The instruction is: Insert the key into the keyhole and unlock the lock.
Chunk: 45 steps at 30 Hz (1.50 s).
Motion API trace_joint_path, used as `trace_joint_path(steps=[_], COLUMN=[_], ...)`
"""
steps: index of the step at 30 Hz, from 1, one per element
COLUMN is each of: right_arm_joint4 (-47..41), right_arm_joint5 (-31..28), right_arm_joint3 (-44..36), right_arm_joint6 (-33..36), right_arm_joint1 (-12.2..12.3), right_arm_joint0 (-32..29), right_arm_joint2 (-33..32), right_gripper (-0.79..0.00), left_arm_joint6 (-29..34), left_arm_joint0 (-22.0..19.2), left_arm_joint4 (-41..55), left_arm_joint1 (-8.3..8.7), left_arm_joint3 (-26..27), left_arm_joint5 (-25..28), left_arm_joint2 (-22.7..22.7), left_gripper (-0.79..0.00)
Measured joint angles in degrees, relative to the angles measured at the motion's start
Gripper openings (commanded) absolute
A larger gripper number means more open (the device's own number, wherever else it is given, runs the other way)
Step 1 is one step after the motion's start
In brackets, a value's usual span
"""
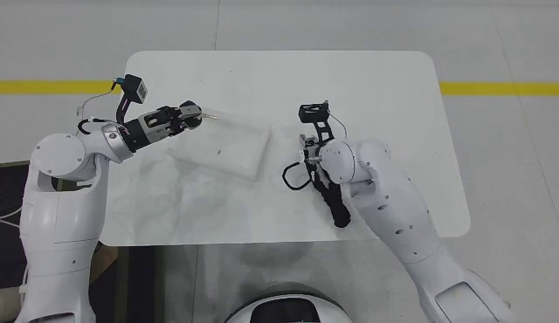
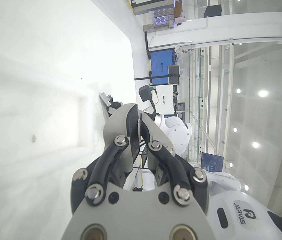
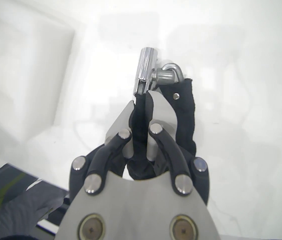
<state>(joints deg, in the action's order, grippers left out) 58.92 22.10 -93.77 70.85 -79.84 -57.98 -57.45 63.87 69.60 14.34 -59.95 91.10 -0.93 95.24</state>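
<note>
Now, your left gripper [image 2: 137, 118] is clenched on the thin key [image 2: 139, 129] over the table's [image 1: 393, 87] left side. Your right gripper [image 3: 144, 98] clamps the chrome lock [image 3: 146, 63] at its black-sleeved end, well apart from the key, with the white tray [image 1: 223, 144] between them.

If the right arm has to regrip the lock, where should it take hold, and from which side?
Probably the chrome cylinder, clamped across its round sides near the middle, coming from the side away from the shackle pin. That leaves both end faces free for the key. The right gripper pinches the black sleeve at the cylinder's near end.
</note>
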Motion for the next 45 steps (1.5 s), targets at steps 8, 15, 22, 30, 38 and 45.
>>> trace_joint_path(steps=[8, 15, 22, 30, 38, 45], right_arm_joint4=[-11.1, -27.5, -50.54, -52.02, -79.5, -96.38], right_arm_joint5=[-7.74, -12.27, -19.1, -20.68, -28.8, -28.64], right_arm_joint3=[0.43, -0.37, 3.44, 1.11, 8.81, 17.54], right_arm_joint6=[4.92, 5.31, 8.29, 4.11, 0.24, 7.8], right_arm_joint1=[0.2, 0.81, 1.63, 1.55, 1.22, 1.44], right_arm_joint0=[-1.08, -2.86, -5.14, -8.71, -10.82, -7.38], right_arm_joint2=[-8.28, -19.21, -28.05, -28.95, -30.53, -29.87], right_gripper=[-0.785, -0.785, -0.785, -0.785, -0.785, -0.785], left_arm_joint6=[0.0, 0.0, 0.0, -3.99, -19.26, -21.0], left_arm_joint0=[0.0, 0.0, 0.0, 2.73, 4.52, 2.68], left_arm_joint4=[0.0, 0.0, 0.0, 4.25, 34.24, 38.06], left_arm_joint1=[0.0, 0.0, 0.0, -0.74, -4.04, -5.71], left_arm_joint3=[0.0, 0.0, 0.0, 2.54, 2.51, 1.39], left_arm_joint5=[0.0, 0.0, 0.0, 0.7, -1.97, -3.43], left_arm_joint2=[0.0, 0.0, 0.0, 0.67, -8.89, -16.62], left_gripper=[-0.785, -0.785, -0.785, -0.785, -0.785, -0.785])
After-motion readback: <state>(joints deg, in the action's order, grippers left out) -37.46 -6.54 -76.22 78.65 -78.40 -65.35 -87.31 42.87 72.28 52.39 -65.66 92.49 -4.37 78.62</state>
